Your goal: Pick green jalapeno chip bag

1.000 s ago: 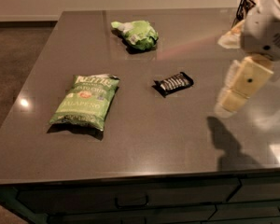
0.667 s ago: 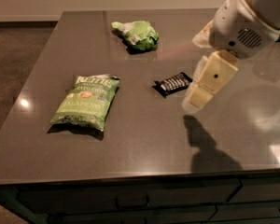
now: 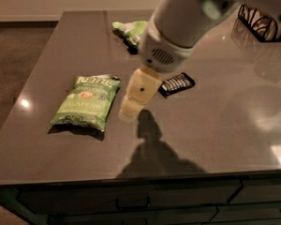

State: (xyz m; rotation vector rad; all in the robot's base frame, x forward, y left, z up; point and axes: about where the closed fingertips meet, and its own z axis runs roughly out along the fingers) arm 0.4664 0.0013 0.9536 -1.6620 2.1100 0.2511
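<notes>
Dark grey countertop (image 3: 215, 125) with the gripper (image 3: 129, 110) hanging just right of the green jalapeno chip bag (image 3: 86, 102).
The bag lies flat on the countertop, print side up. The gripper points down close beside the bag's right edge; how far it is open cannot be told. A black candy bar wrapper (image 3: 178, 84) lies further right of the bag, and a smaller light-green bag (image 3: 130, 29) lies well behind it.

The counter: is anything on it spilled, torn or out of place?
Nothing stands out. The green jalapeno chip bag lies flat and whole on the counter, with the gripper just beside it, not touching. A black candy bar wrapper and a smaller light-green bag lie farther back.
</notes>
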